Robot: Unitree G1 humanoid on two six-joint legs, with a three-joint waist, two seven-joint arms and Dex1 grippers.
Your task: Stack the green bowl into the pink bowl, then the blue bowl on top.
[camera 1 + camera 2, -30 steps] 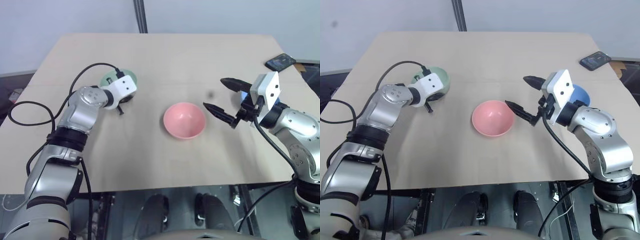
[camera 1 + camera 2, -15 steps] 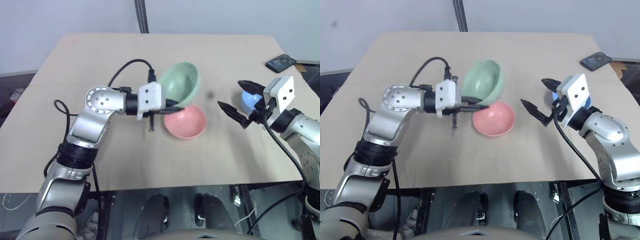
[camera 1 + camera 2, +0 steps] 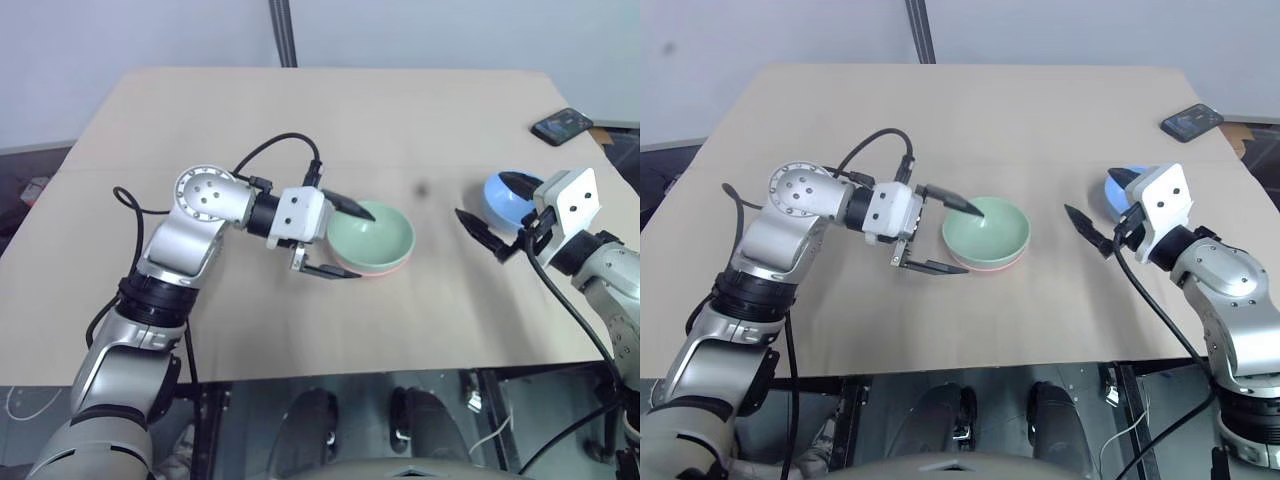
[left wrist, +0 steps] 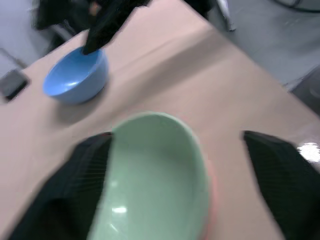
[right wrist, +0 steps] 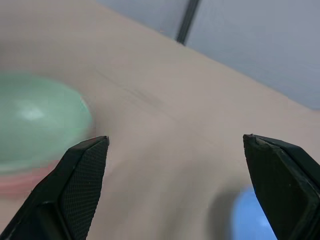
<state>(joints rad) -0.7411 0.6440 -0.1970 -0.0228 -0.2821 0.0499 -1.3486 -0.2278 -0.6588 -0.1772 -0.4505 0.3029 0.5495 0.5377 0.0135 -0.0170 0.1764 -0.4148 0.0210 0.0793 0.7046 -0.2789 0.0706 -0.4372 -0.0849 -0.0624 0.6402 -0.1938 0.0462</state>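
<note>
the small round pale mint-green plastic bowl (image 3: 372, 237) sits nested upright inside the small round salmon-pink plastic bowl (image 3: 375, 270), of which a thin rim shows beneath it, near the middle of the tan table (image 3: 300, 120). the left gripper (image 3: 338, 240) is just left of the stack with its two black fingers spread wide, one reaching over the green bowl's far-left rim, the other lying beside the pink bowl's near-left side; it grips nothing. the small round sky-blue plastic bowl (image 3: 505, 198) stands on the table well to the right. the right gripper (image 3: 500, 212) hovers at the blue bowl's near side, jaws wide apart and empty. a dark phone (image 3: 561, 125) lies at the far right edge.
</note>
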